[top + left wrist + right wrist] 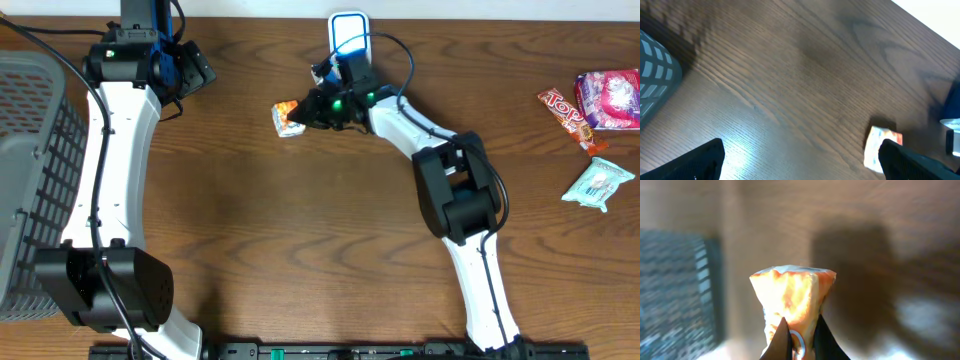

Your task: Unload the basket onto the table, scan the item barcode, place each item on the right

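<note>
step: gripping item for scan | right claw (799, 341) is clamping the orange packet (288, 118), near the scanner (347, 27) | left claw (195, 66) is hanging spread apart, farther from the scanner | next: likely turning the barcode toward the scanner

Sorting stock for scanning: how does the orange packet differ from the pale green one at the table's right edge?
The orange packet is pinched in the right gripper; the pale green packet lies free on the table. The orange packet is left of centre, the pale green packet far right. Both are small wrappers.
</note>
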